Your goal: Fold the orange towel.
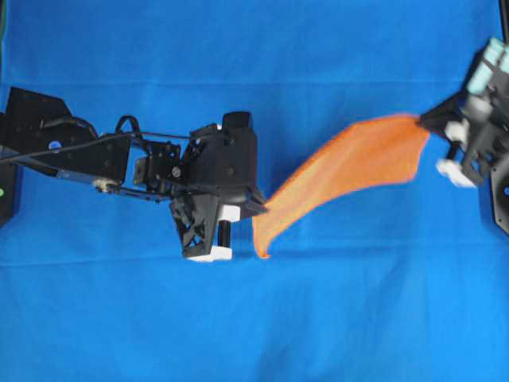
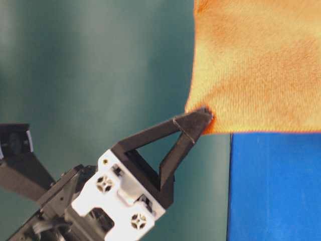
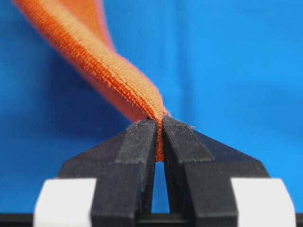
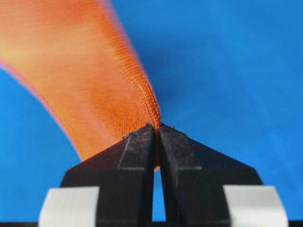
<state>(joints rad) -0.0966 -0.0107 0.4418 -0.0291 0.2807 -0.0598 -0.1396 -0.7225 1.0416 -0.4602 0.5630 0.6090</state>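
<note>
Orange towel (image 1: 350, 163) is hanging in the air between the two arms in the overhead view, stretching as a slanted band from lower left to upper right above the blue cloth (image 1: 254, 318) that is covering the bench. The left tool (image 1: 261, 208) is pinching the towel's lower left end, and the right tool (image 1: 425, 123) is pinching its upper right end near the picture's edge. From table level, the towel (image 2: 256, 65) is filling the upper right of the picture as a broad hanging sheet, and one dark tool (image 2: 204, 119) is biting its lower left corner; I cannot tell from this view alone which arm it belongs to. Looking through the left wrist camera, the left tool (image 3: 159, 130) is clamping closed on a hemmed edge of the towel (image 3: 99, 66), which is running away toward the upper left. Through the right wrist camera, the right tool (image 4: 156, 132) is likewise squeezing tight on a bunched corner of the towel (image 4: 80, 75), the fabric fanning out to the upper left over the blue cloth (image 4: 227, 71).
</note>
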